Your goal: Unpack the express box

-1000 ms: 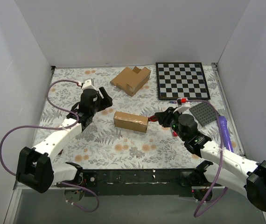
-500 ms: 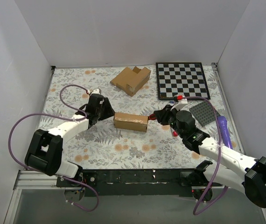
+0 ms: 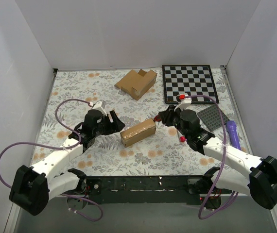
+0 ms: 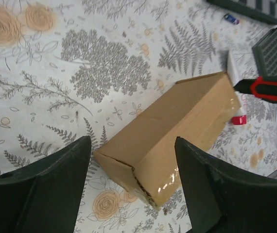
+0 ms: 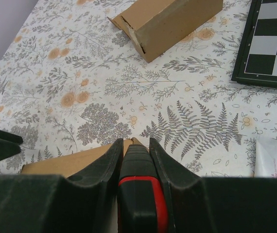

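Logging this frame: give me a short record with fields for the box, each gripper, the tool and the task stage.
box: express box lies slanted in the middle, closed, taped
left gripper: open, hovering just off the box's left end
right gripper: shut on utility knife
tool: blade tip at the box's right end
other: notched cardboard box and chessboard at the back
stage: not yet cut open

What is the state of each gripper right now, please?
Left gripper: open, holding nothing.
Right gripper: closed on a red-and-black cutter.
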Tool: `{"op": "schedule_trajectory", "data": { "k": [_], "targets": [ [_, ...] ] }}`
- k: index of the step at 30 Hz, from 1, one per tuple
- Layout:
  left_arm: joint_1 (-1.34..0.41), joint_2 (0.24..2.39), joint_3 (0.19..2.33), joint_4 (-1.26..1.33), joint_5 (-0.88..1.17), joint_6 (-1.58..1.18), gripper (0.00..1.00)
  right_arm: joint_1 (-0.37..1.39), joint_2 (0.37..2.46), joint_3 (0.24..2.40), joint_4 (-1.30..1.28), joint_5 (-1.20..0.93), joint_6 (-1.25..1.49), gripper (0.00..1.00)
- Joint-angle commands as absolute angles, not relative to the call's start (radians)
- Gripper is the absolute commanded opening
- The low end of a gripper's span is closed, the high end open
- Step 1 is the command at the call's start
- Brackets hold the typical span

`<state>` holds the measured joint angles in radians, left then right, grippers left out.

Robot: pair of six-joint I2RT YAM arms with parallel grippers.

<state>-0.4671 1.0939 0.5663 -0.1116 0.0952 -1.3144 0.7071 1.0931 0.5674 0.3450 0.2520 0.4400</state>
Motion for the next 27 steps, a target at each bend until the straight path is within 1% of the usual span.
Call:
{"op": "schedule_trajectory", "data": {
  "k": [1, 3, 4, 5, 6, 8, 9, 13, 16, 21, 27],
  "targets": [
    [-0.468, 0.977, 0.63, -0.137, 0.038, -1.226, 0.73, 0.715, 1.088, 0.604, 0.304, 0.218, 0.414, 0.01],
    [-0.468, 0.966, 0.669, -0.103, 0.093, -1.16, 0.78, 0.713, 1.08, 0.61, 0.29, 0.219, 0.407, 0.01],
    [-0.468, 0.972, 0.682, -0.097, 0.138, -1.093, 0.82, 0.713, 1.078, 0.611, 0.288, 0.219, 0.397, 0.01],
    [-0.468, 1.011, 0.725, -0.098, 0.184, -1.053, 0.84, 0.712, 1.075, 0.611, 0.285, 0.219, 0.394, 0.01],
    [-0.468, 1.038, 0.751, -0.122, 0.28, -1.025, 0.85, 0.713, 1.074, 0.611, 0.282, 0.219, 0.391, 0.01],
    [-0.468, 1.128, 0.831, -0.161, 0.351, -0.956, 0.89, 0.712, 1.072, 0.611, 0.279, 0.218, 0.387, 0.01],
    [-0.468, 1.152, 0.85, -0.182, 0.415, -0.939, 0.98, 0.71, 1.074, 0.611, 0.278, 0.216, 0.387, 0.01],
    [-0.482, 1.265, 0.926, -0.219, 0.512, -0.852, 0.98, 0.71, 1.083, 0.611, 0.272, 0.201, 0.388, 0.01],
    [-0.549, 1.348, 0.992, -0.288, 0.451, -0.775, 0.98, 0.709, 1.092, 0.611, 0.27, 0.19, 0.391, 0.01],
    [-0.699, 1.411, 1.012, -0.339, 0.335, -0.669, 0.98, 0.71, 1.098, 0.611, 0.273, 0.178, 0.402, 0.01],
    [-0.73, 1.466, 1.022, -0.342, 0.256, -0.621, 0.98, 0.709, 1.098, 0.6, 0.282, 0.163, 0.41, 0.01]
  ]
}}
